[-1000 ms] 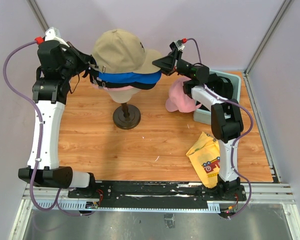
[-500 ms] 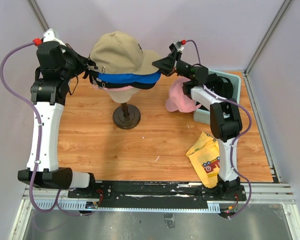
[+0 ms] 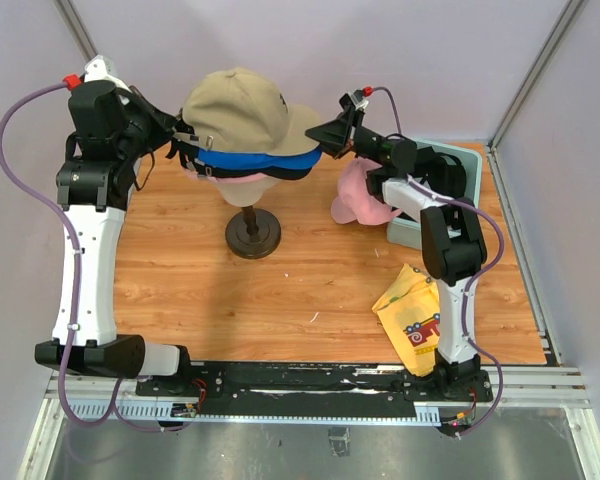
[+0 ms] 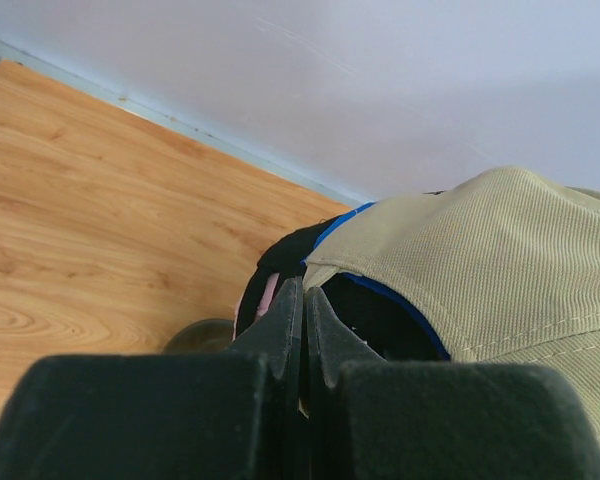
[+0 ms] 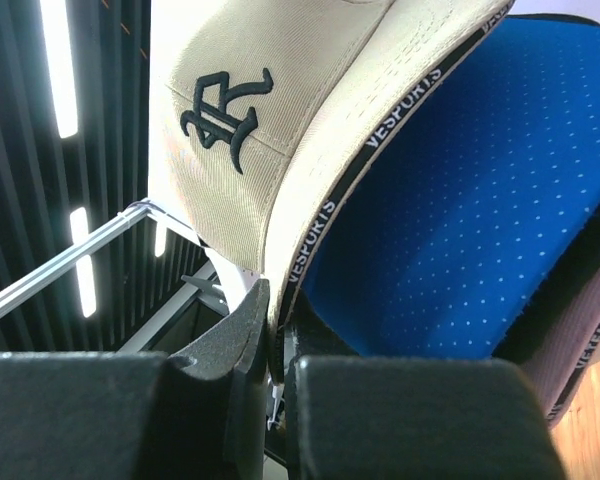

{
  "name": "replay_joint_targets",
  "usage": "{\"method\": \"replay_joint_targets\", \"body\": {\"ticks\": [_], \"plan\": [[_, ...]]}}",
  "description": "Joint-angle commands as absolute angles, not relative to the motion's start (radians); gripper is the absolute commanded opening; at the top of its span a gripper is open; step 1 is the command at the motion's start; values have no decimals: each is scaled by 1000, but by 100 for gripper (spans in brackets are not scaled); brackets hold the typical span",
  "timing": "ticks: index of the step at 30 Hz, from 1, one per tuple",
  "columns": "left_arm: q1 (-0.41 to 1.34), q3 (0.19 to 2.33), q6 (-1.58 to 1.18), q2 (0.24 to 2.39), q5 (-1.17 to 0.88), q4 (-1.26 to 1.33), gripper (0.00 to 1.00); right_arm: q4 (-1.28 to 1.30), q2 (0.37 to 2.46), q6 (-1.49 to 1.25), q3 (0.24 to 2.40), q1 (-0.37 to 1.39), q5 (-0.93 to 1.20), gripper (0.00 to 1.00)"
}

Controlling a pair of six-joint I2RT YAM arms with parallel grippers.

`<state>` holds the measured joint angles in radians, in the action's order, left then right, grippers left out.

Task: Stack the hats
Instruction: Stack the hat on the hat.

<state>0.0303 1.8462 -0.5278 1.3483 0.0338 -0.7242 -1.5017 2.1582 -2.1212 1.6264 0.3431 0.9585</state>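
A tan cap [image 3: 242, 105] sits on top of a bright blue cap [image 3: 260, 158], with a black cap [image 3: 300, 171] and a pink one beneath, all on the mannequin head. My left gripper [image 3: 185, 135] is shut on the tan cap's back edge [image 4: 330, 262]. My right gripper [image 3: 325, 135] is shut on the tan cap's brim [image 5: 310, 190], above the blue brim [image 5: 460, 200]. Another pink cap [image 3: 358, 195] lies on the table under the right arm.
The mannequin head stands on a dark round base [image 3: 253, 232] at table centre. A grey-green box [image 3: 450, 185] sits at the back right. A yellow cloth with red print [image 3: 412, 310] lies at the front right. Walls close in on both sides.
The right gripper has come down slightly with the tan cap's brim, while the left gripper has kept its height.
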Motion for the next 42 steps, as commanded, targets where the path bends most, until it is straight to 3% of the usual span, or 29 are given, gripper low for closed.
{"method": "replay_joint_targets", "body": {"ticks": [1, 14, 34, 42], "plan": [[21, 1840, -514, 1321, 63, -767, 1, -1553, 2117, -2242, 1575, 299, 973, 3], [21, 1640, -511, 1253, 59, -756, 1, -1560, 2134, -2198, 1477, 313, 999, 1], [21, 1535, -521, 1221, 46, -701, 1, -1480, 2152, -2154, 1493, 327, 1022, 1], [21, 1629, -546, 1249, 10, -670, 0, -1432, 2132, -2146, 1571, 324, 1020, 21]]}}
